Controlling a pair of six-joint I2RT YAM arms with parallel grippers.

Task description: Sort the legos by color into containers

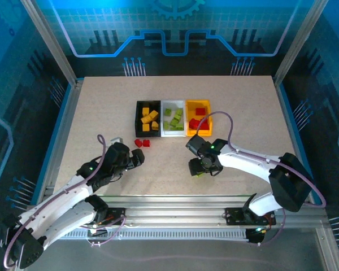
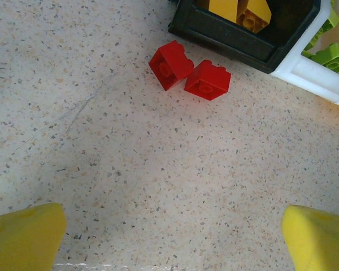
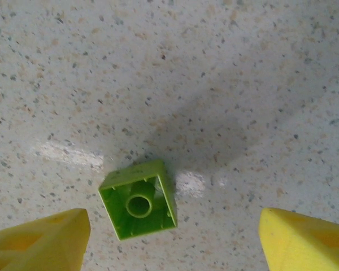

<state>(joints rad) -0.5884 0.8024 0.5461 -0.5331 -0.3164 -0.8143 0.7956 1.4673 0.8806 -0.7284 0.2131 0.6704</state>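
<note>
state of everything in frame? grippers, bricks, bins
Left gripper: open, empty.
Right gripper: open, straddling green brick, not gripping.
Green brick: on table, hollow side up.
Two red bricks: on table, touching, beside black bin.
Black bin: holds yellow bricks.
White bin: holds green bricks.
Yellow bin: holds other red bricks.

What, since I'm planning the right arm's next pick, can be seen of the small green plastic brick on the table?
The small lime-green plastic brick is squarish and glossy. It lies upside down, so its hollow underside with one round central tube faces up. It rests flat on the speckled table, turned slightly askew. The right gripper hovers open above it, with yellow fingers on either side, neither touching it.
</note>
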